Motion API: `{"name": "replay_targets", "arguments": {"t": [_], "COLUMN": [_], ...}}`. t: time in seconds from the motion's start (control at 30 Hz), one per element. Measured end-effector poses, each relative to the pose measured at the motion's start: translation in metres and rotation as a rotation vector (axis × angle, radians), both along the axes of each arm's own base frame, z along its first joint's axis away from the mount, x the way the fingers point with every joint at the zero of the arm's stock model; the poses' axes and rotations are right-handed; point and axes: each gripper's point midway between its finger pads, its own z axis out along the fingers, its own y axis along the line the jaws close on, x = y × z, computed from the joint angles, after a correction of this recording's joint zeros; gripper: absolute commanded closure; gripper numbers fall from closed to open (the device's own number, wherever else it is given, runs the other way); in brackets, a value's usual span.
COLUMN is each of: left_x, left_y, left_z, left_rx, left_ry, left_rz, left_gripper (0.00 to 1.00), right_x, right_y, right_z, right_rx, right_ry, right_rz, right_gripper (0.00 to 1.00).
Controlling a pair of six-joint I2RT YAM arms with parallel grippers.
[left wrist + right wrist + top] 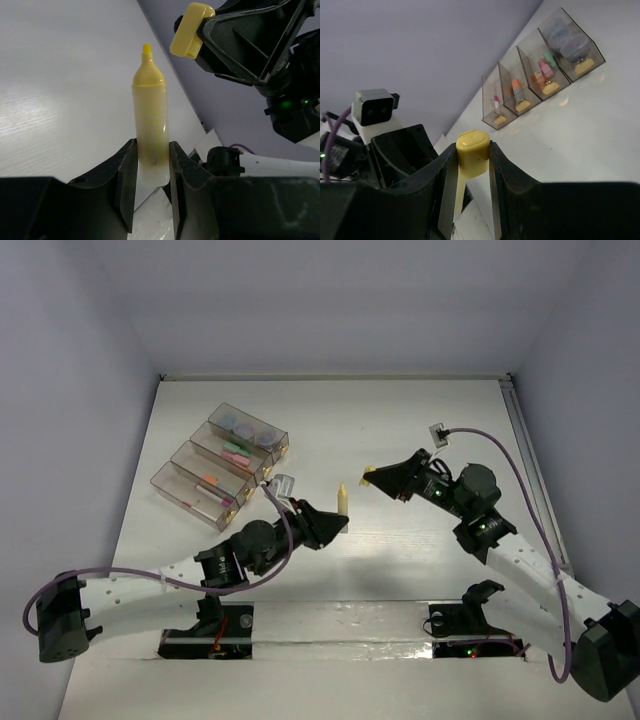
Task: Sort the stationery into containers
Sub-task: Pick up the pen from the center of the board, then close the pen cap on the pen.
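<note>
In the upper left of the top view, the four containers [218, 462] sit side by side in a slanting row on the white table [420, 410], with coloured pieces inside them. Near the middle of the frame the left gripper [338, 518] is closed on a yellow highlighter [342, 498], which stands upright with its tip up. Just to its right, and apart from it, the right gripper [376, 478] pinches a small yellow cap [367, 474].

In the left wrist view the left gripper [151, 150] clamps the lower barrel of the highlighter [149, 110] between narrow jaws. Its bare felt tip points up. At the top of the frame the cap [189, 30] hangs in the right gripper [207, 32], above and right of the tip, not touching it.

In the right wrist view the right gripper [472, 148] squeezes the cap [472, 156] at centre. The containers [540, 75] lie at upper right. From left to right they hold a red-tipped pen [496, 102], an orange stick [516, 85], pink and green sticks [544, 64] and blue-grey discs [562, 35].
</note>
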Motion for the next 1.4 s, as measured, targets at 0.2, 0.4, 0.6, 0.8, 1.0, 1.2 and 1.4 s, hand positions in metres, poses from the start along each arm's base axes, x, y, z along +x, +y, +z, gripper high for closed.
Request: {"name": "replay_targets", "arguments": {"t": [0.2,0.4,0.6,0.8,1.0,1.2,1.4], "left_x": [0.011,0.000,-0.003,-0.006,-0.011,-0.016,-0.018], "left_y": [0.008,0.004,0.007,0.009,0.006,0.002,0.003], "left_z": [0.014,0.035,0.057,0.065,0.057,0.043,0.045], "left_rx": [-0.133,-0.249,-0.330,-0.363,-0.376,-0.381,-0.400], "left_ry": [-0.062,-0.133,-0.190,-0.208,-0.178,-0.127,-0.124], "left_rz": [-0.045,-0.175,-0.230,-0.261,-0.294,-0.331,-0.340], "left_gripper": [1.00,1.00,1.00,1.00,1.00,1.00,1.00], "right_x": [0.011,0.020,0.019,0.016,0.018,0.019,0.012], "right_y": [0.012,0.034,0.044,0.044,0.043,0.041,0.040], "right_z": [0.025,0.037,0.036,0.049,0.051,0.053,0.061], "right_rx": [0.097,0.144,0.150,0.163,0.168,0.167,0.157], "right_ry": [-0.001,0.017,0.019,-0.023,-0.028,-0.033,-0.060], "right_rz": [0.031,0.141,0.214,0.232,0.227,0.227,0.245], "right_gripper": [1.00,1.00,1.00,1.00,1.00,1.00,1.00]}}
